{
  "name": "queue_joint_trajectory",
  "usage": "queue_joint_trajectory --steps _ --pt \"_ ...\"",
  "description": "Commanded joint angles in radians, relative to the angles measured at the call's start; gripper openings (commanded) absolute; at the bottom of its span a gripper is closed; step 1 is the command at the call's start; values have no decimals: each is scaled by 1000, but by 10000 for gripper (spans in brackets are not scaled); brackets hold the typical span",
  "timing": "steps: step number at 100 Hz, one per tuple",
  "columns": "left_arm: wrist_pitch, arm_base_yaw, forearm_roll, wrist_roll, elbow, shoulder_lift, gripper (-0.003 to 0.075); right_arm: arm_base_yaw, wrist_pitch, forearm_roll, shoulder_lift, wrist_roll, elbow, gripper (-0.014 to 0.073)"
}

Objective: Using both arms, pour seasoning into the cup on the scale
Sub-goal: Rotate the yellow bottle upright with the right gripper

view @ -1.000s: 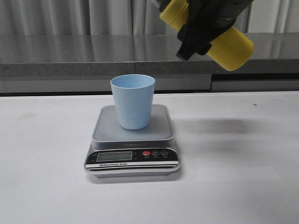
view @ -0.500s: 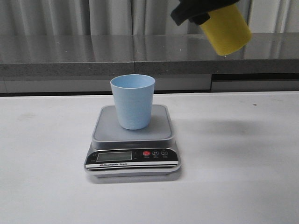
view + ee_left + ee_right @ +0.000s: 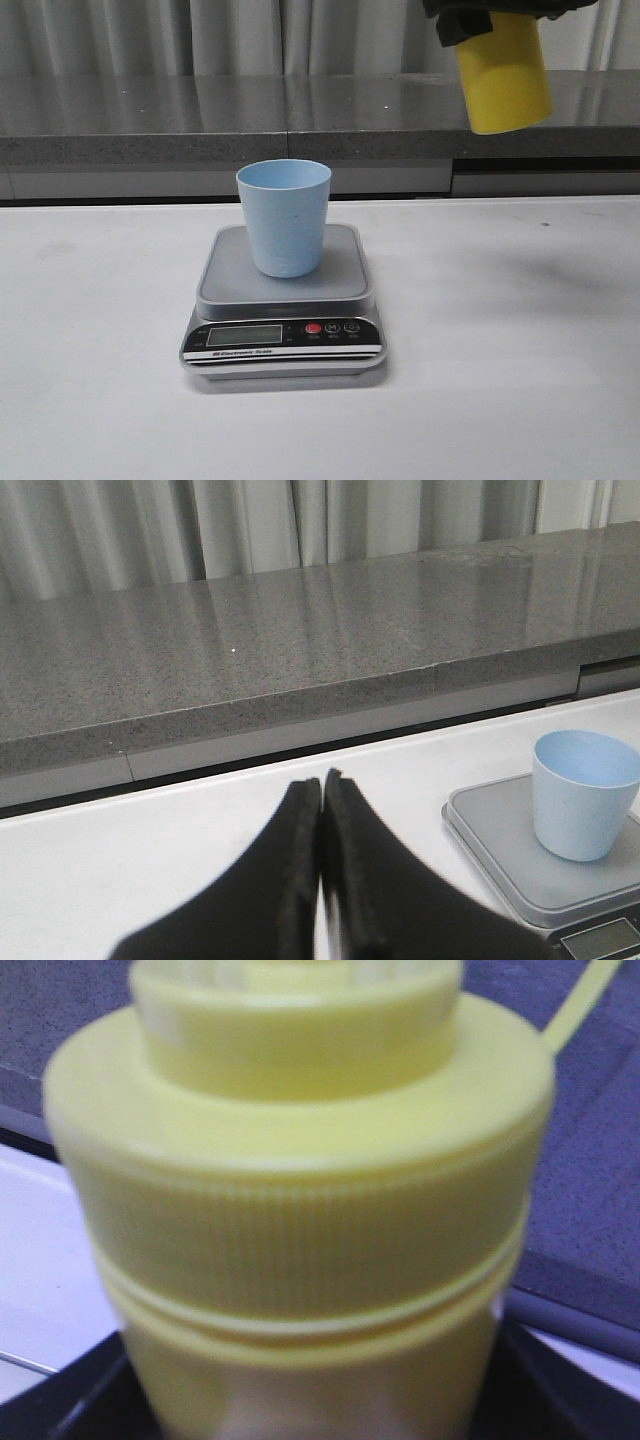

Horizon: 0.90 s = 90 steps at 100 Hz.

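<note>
You have a white table (image 3: 520, 400) spread across the front view, with a grey stone ledge (image 3: 200, 120) running behind it and pale curtains (image 3: 130, 35) above that. Near the table's middle sits the scale (image 3: 285, 300), its square platform towards the ledge and its black panel, display and red button (image 3: 313, 328) facing you. The cup (image 3: 284, 216) stands upright on the platform, roughly centred, its mouth open to the ceiling; what it holds cannot be told from here.

Up at the top right of the front view, your right gripper (image 3: 478, 12) hangs well above the table, mostly cut off by the frame edge. It is clenched around the seasoning (image 3: 503, 78), whose yellow body hangs nearly upright below the black fingers, base down. The bottle is off to the right of the cup and well above it, not over the platform. In the right wrist view the seasoning (image 3: 300, 1190) fills the picture: you see the ribbed yellow lid and the thin cap tether (image 3: 583, 1000) angling off at the upper corner, with dark finger parts on either side low down.

Your left gripper (image 3: 322, 880) shows only in its wrist view, well above the table, its two black fingers pressed together on nothing. The cup (image 3: 583, 793) and scale (image 3: 530, 865) lie near it, to one side.
</note>
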Motion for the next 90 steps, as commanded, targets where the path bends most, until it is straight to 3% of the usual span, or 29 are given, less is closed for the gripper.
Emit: queue_joint_trajectory --steps 1,21,44,62,76,90 --pt "-83 3 -1 -4 -24 5 -18 -52 -142 128 -49 -160 -23 150" --pt "-83 3 -1 -4 -24 5 -18 -141 -427 437 -49 -529 61 150" --pt "-83 3 -1 -4 -24 5 -18 -163 -732 717 -49 -863 252 150" --pt "-83 3 -1 -4 -24 5 -18 -163 -837 855 -34 -922 380 150" --pt "-83 3 -1 -4 -24 5 -18 -163 -939 892 8 -944 426 150" --pt "-83 3 -1 -4 -24 5 -18 -157 -947 888 51 -944 427 150"
